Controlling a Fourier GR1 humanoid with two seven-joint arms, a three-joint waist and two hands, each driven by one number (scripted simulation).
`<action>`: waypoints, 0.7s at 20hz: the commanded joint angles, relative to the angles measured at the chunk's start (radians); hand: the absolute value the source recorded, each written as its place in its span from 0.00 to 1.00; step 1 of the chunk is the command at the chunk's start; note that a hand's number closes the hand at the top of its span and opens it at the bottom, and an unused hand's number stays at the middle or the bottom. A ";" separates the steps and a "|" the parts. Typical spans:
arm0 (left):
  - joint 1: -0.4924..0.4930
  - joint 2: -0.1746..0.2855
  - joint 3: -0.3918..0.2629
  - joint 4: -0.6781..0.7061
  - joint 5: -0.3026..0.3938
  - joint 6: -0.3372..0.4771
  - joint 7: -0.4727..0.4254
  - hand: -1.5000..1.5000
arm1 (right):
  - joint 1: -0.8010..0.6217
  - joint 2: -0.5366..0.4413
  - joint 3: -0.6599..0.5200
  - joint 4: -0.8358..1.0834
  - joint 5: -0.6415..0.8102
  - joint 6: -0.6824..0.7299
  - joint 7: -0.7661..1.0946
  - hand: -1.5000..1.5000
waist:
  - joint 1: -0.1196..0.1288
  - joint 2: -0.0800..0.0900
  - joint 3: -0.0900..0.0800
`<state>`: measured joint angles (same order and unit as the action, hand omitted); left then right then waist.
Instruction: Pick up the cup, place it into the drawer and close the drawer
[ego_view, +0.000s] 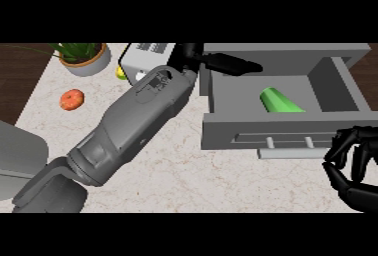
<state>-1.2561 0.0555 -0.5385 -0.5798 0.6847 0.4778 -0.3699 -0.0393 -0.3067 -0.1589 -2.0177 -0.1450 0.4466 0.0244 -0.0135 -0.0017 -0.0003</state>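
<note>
So the green cup (280, 100) is already lying on its side inside the open drawer (221, 132), toward the front, and neither hand is touching it. We'd call the placing part done and the closing part not yet.

Our left hand (225, 63) hangs over the drawer's back left corner with its fingers stretched out fairly straight, holding nothing. Our right hand (353, 165) sits at the lower right, just beside the drawer front, with its fingers curled in around nothing.

Handling-wise, the cup looks like a light, stiff, smooth tumbler. On its side like that, we'd guess it can roll a bit when the drawer moves, so an easy push beats a shove. If it ever needs grabbing again, wrapping around its side wall is the obvious spot.

For the drawer, the pale bar handle (291, 153) on the front face is the place to press, and the right hand is the near one. The drawer body looks rigid and should slide straight back over the surface (184, 175). The left forearm needs to be out of the way first, though.
</note>
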 joint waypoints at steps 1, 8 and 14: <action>0.034 0.072 0.035 -0.075 0.008 -0.034 0.048 0.00 | 0.034 -0.034 0.024 -0.023 0.131 0.010 -0.014 1.00 | 0.020 -0.004 0.000; 0.143 0.180 0.062 -0.319 -0.015 0.020 0.170 0.00 | 0.018 0.015 0.104 0.027 0.336 -0.077 -0.018 1.00 | 0.032 -0.006 0.000; 0.363 0.275 0.075 -0.514 -0.008 -0.028 0.151 0.00 | -0.111 0.032 0.194 0.191 0.546 -0.158 -0.037 1.00 | 0.057 -0.005 0.000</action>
<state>-1.0073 0.2884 -0.4641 -0.9595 0.6764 0.4485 -0.2337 -0.0811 -0.2668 0.0065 -1.9173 0.3025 0.3165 -0.0099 0.0282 -0.0053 -0.0002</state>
